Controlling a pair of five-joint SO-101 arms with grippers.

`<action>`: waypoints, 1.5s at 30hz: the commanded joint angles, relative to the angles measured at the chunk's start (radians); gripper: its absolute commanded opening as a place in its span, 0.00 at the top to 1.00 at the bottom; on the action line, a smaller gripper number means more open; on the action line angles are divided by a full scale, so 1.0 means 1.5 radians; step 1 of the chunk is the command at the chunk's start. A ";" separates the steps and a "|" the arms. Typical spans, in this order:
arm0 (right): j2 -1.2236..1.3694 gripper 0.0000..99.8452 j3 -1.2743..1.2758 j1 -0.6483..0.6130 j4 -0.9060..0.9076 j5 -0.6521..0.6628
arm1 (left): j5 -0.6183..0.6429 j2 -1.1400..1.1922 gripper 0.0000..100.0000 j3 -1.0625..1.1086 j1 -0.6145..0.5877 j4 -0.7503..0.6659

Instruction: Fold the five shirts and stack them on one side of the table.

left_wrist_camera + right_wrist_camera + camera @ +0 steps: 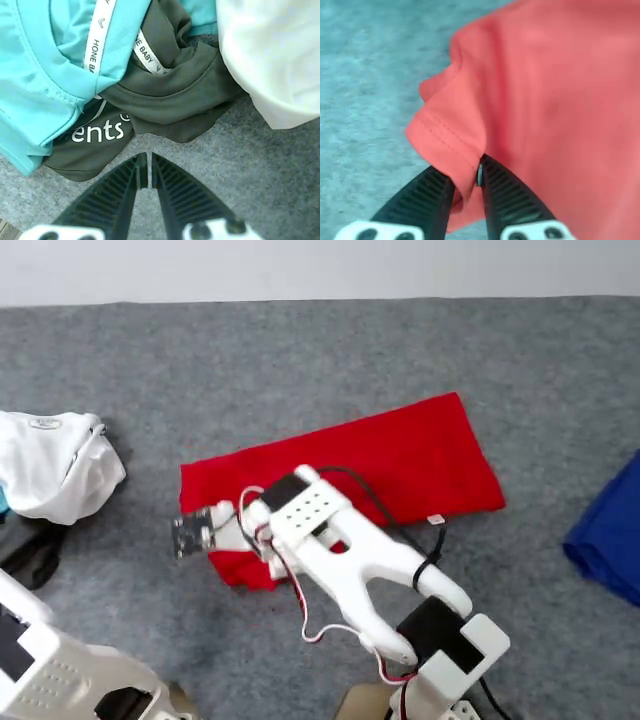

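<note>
Between the jaws of the right gripper [479, 172], pinched tight, sits a stitched hem corner of the red shirt [400, 465], a soft, flat, partly folded band stretching away over the grey felt table [300, 350]. The fold looks half done; next, that limp corner likely needs carrying across without dragging. The left gripper [149, 159], almost closed on nothing, hangs just short of a crumpled dark shirt [170, 95].

A grey felt-like mat [330, 370] covers the table, with a pale wall [320, 270] behind it.
</note>
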 commanded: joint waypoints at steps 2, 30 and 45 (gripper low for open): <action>0.056 0.99 -0.119 0.024 0.004 0.004 | 0.006 -0.003 0.97 -0.006 0.003 -0.018; 0.405 0.90 -0.662 0.079 0.169 -0.008 | 0.003 -0.002 0.97 -0.003 0.003 -0.032; 0.387 0.82 -0.664 0.136 0.156 -0.086 | -0.017 -0.002 0.97 -0.003 0.003 -0.029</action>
